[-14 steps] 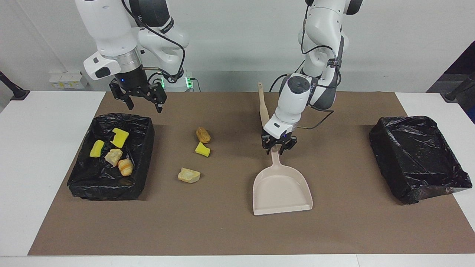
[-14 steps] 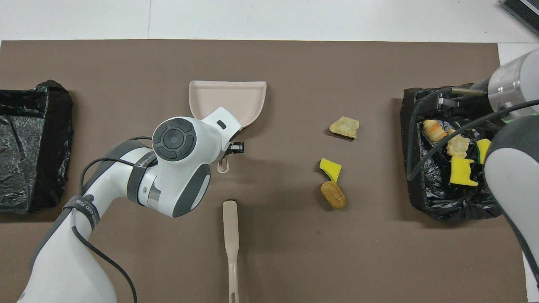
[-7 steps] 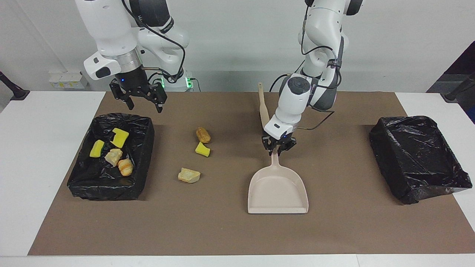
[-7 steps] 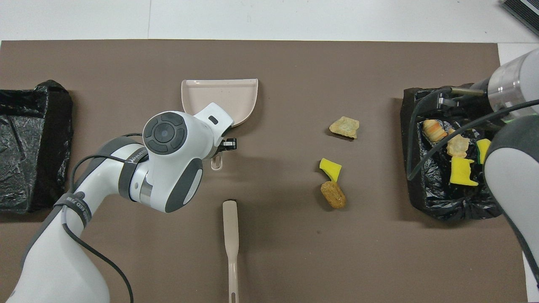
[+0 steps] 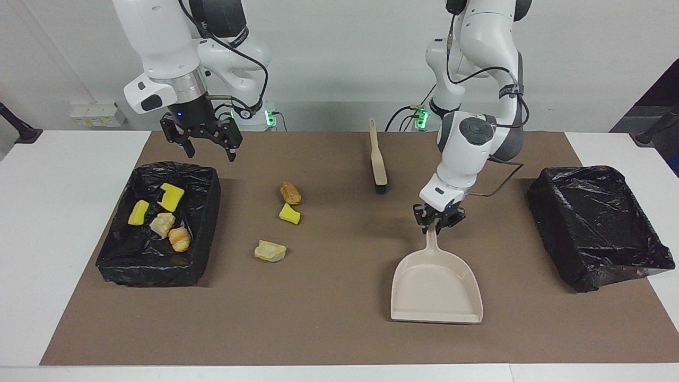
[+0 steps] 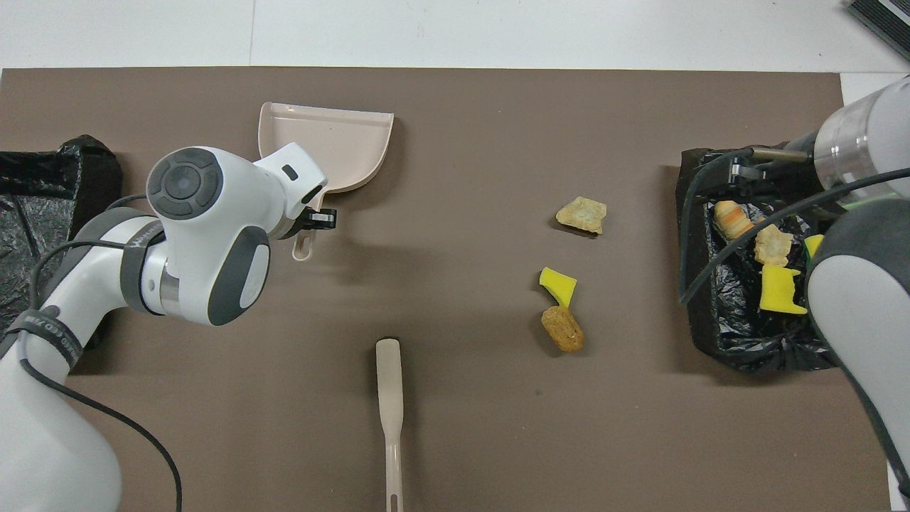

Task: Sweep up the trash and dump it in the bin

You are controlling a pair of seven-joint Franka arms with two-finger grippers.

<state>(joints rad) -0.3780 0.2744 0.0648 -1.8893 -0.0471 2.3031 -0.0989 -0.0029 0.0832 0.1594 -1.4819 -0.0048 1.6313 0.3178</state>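
Three pieces of trash lie loose on the brown mat: a brown chunk (image 5: 290, 193) (image 6: 562, 328), a yellow sponge piece (image 5: 289, 214) (image 6: 558, 284) and a tan chunk (image 5: 270, 251) (image 6: 581, 215). Several more scraps (image 5: 162, 224) sit in the black-lined bin (image 5: 148, 273) (image 6: 753, 352) at the right arm's end. My left gripper (image 5: 438, 223) (image 6: 313, 220) is shut on the handle of the beige dustpan (image 5: 436, 289) (image 6: 334, 142), whose mouth points away from the robots. My right gripper (image 5: 210, 155) hangs open over the bin's edge, holding nothing.
A beige brush (image 5: 377, 159) (image 6: 389, 398) lies on the mat near the robots, between the arms. A second black-lined bin (image 5: 594, 223) (image 6: 43, 235) with nothing visible in it stands at the left arm's end. White table borders the mat.
The left arm has carried the dustpan toward the left arm's end of the table, away from the loose trash. The right gripper has barely shifted.
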